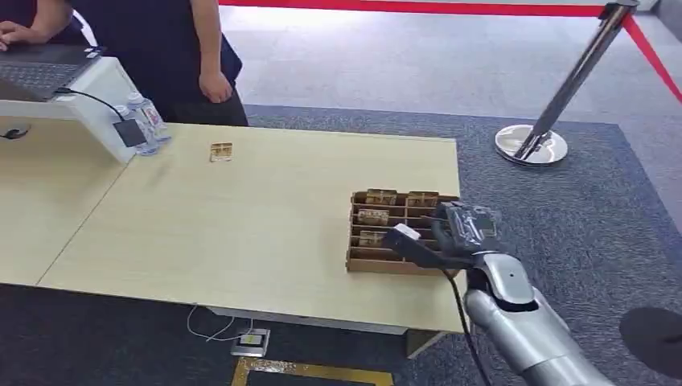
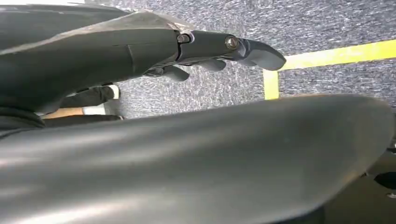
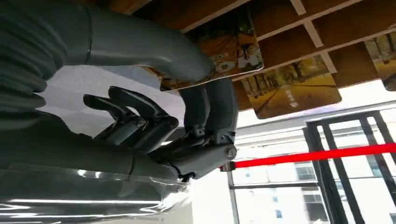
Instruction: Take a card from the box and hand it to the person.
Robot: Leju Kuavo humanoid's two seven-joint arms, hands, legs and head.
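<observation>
Right hand over box, card pinched between thumb and fingers

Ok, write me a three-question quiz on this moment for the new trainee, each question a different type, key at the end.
1. True or false: the right hand pinches a card between thumb and fingers at the box.
2. Multiple choice: where does the loose card on the table lie?
A. inside the box
B. at the far edge, near the person
C. on the floor
3. Fill in: the left hand hangs over grey carpet crossed by a ____ line.

Key: 1 true; 2 B; 3 yellow.
</observation>
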